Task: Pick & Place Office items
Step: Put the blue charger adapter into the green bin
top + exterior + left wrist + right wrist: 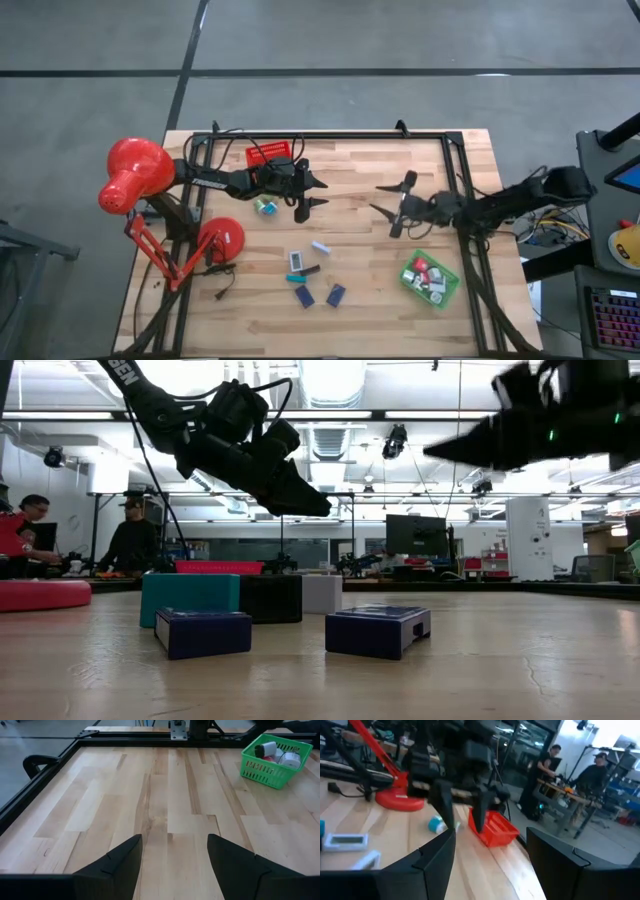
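Several small office items lie on the wooden table near its middle: two navy blocks [305, 296] [335, 294], a white piece [320, 246], a grey-white one [297, 262] and a teal block [265, 206]. In the low view the navy blocks [203, 632] [378, 630] are nearest, with a teal block [190, 598] behind them. My left gripper [318, 195] hangs open above the table, right of the red tray [272, 153], with nothing between its fingers [175, 845]. My right gripper [383, 200] faces it from the right, also open and holding nothing [490, 835]. More small pieces sit in the green tray [430, 278].
A big red desk lamp [135, 175] with its round base [222, 240] stands at the table's left. Black frame rails [460, 180] run along the table's edges. Bare wood lies between the two grippers. People [130, 540] stand in the room beyond the table.
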Motion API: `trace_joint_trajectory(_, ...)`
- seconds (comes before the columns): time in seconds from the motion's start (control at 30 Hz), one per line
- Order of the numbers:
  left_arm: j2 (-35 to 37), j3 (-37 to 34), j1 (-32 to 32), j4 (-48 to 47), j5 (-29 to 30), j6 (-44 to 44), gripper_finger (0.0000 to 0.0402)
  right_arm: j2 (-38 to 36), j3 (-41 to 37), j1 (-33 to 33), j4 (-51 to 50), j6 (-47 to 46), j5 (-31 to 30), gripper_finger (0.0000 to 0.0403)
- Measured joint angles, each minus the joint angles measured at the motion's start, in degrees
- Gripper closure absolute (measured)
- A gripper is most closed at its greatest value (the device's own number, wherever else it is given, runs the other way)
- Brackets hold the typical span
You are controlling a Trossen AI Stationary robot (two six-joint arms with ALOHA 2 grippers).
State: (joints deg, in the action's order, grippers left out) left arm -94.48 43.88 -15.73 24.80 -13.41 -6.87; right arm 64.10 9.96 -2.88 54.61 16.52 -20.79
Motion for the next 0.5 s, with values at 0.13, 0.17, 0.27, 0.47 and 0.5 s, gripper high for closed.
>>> trace_joint_trajectory(0.13,0.0,0.0,0.0,-0.1,0.0,0.0,0.017,3.8,-1.2,8.3,1.6,-3.3,7.5,0.0165)
trace_joint_trajectory(0.17,0.0,0.0,0.0,-0.1,0.0,0.0,0.017,5.0,-0.9,10.2,1.7,-3.9,9.7,0.0165)
trace_joint_trajectory(0.27,0.0,0.0,0.0,-0.1,0.0,0.0,0.017,8.5,0.7,15.1,1.8,-5.0,15.9,0.0165)
trace_joint_trajectory(0.47,0.0,0.0,0.0,-0.2,0.0,0.0,0.017,17.8,7.0,20.5,1.7,-5.8,22.2,0.0165)
trace_joint_trajectory(0.5,0.0,0.0,0.0,-0.2,0.0,0.0,0.017,19.2,8.1,20.7,1.7,-6.4,22.3,0.0165)
